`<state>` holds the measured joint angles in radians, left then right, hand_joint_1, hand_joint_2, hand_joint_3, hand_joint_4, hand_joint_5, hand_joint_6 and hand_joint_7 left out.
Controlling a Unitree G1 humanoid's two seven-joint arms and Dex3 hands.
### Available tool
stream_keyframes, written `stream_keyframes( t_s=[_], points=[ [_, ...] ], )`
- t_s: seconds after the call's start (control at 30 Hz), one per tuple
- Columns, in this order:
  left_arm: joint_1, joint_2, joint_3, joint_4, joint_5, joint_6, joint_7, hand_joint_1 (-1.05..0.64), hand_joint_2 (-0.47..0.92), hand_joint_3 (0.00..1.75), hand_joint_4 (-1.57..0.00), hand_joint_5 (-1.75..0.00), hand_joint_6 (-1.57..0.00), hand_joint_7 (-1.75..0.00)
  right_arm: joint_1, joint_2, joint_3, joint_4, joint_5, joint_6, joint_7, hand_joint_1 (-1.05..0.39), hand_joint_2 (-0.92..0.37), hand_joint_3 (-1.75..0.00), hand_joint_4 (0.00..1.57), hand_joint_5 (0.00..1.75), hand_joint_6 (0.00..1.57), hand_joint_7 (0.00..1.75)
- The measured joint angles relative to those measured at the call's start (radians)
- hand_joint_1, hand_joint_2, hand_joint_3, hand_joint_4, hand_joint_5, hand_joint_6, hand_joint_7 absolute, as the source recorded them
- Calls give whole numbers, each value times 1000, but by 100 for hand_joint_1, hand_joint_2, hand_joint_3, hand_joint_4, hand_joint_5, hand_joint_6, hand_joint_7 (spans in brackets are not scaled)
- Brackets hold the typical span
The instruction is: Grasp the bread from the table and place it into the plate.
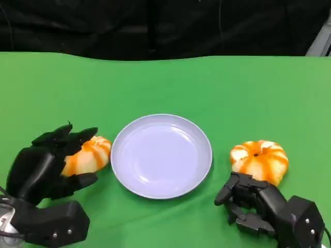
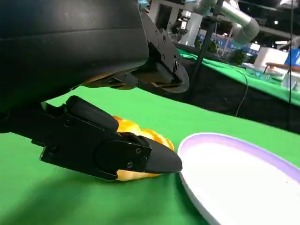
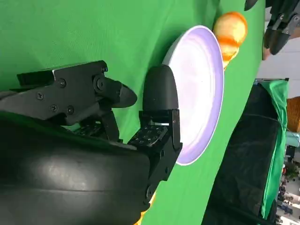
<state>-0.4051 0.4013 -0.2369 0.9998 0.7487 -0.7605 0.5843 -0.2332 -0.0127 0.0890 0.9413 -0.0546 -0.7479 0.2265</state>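
The left hand [image 1: 44,165] reaches with open fingers for the bread [image 1: 87,155], left of the plate [image 1: 161,155]. The right hand [image 1: 253,201] rests with loose fingers, holding nothing, near another bread [image 1: 260,159].

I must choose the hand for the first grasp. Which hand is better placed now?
Left. The left hand already has open fingers close to the left bread beside the plate. The right hand sits short of the right bread.
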Motion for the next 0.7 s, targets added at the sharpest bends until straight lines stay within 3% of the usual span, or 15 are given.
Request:
stream_keyframes(
  t_s=[0.7],
  points=[
    [-136, -18, -83, 164, -95, 157, -178, -76, 92, 31, -30, -1, -54, 0, 0, 0, 4, 0, -6, -2, -16, 2, -86, -66, 68, 174, 70, 137]
  ],
)
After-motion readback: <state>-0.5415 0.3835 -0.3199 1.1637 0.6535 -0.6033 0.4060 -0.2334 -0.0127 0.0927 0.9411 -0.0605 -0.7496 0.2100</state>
